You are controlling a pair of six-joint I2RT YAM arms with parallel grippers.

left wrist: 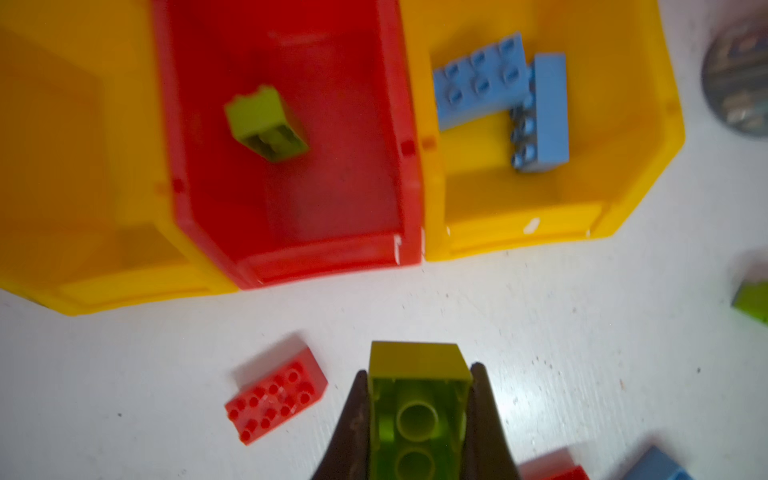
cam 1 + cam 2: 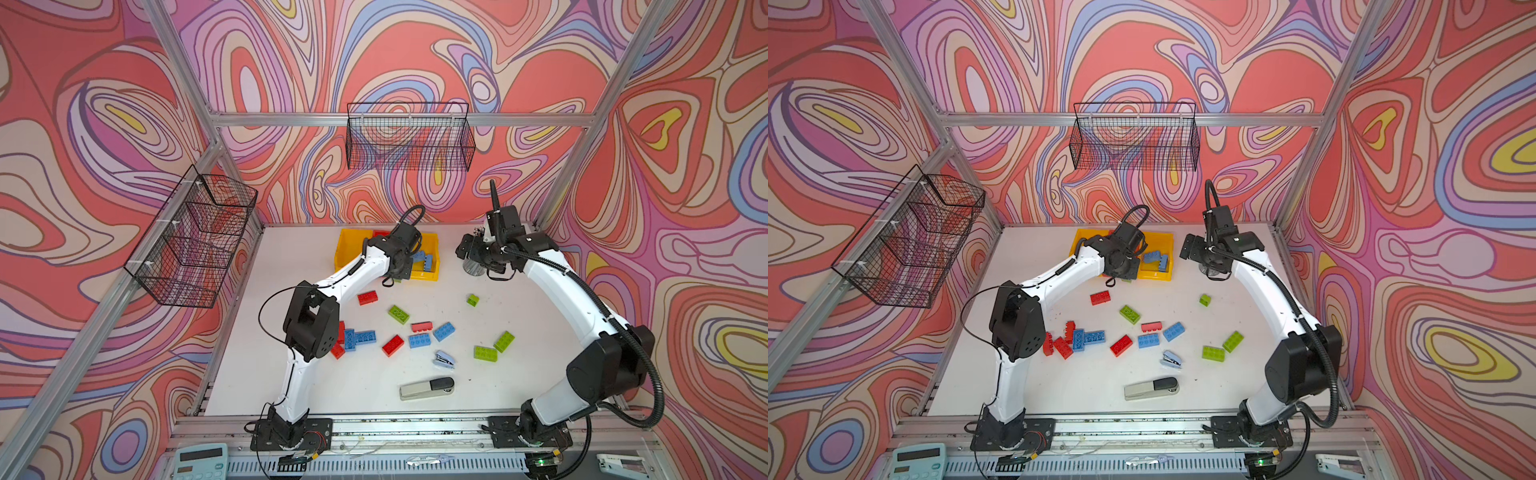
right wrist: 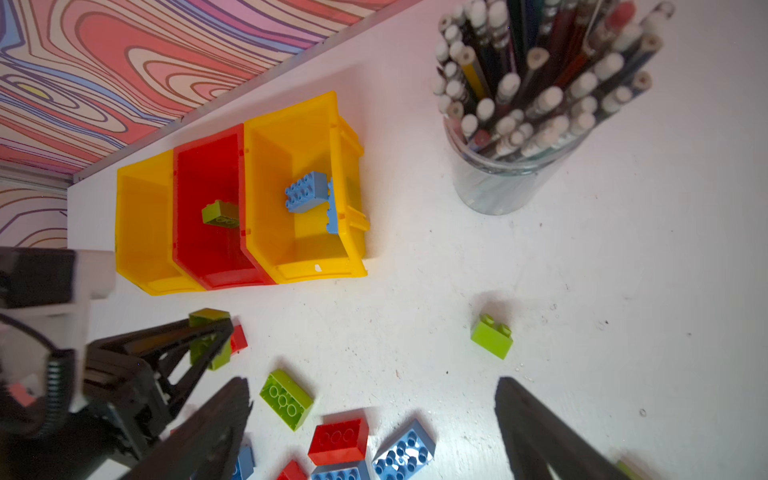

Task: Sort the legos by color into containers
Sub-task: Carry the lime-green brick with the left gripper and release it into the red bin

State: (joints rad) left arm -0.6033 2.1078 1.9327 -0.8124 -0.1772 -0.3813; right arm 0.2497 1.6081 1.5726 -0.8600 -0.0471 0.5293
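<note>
Closest to the left wrist lens, a lime green brick (image 1: 415, 361) is sitting pinched, hollow underside facing the lens, between the dark fingers (image 1: 353, 419) of the left gripper (image 1: 419, 370), which is clamping it tight. In both top views this gripper is hanging just on the 6 o'clock side of the containers (image 2: 347, 253), which are standing in a row at 12 o'clock on the white table (image 2: 353, 386). Inside the red container (image 1: 411, 124) a second green brick (image 1: 266, 122) is lying tilted, and two blue bricks (image 1: 482, 79) are leaning together in the yellow container (image 1: 623, 124) on its 3 o'clock side. Loose legos (image 2: 419, 340) in red, blue and green are lying scattered from the table's centre toward 9 and 3 o'clock. At 1 o'clock the right gripper (image 3: 374, 382) is hovering with jaws spread wide, gripping nothing, beside the pencil cup (image 3: 498, 178)
</note>
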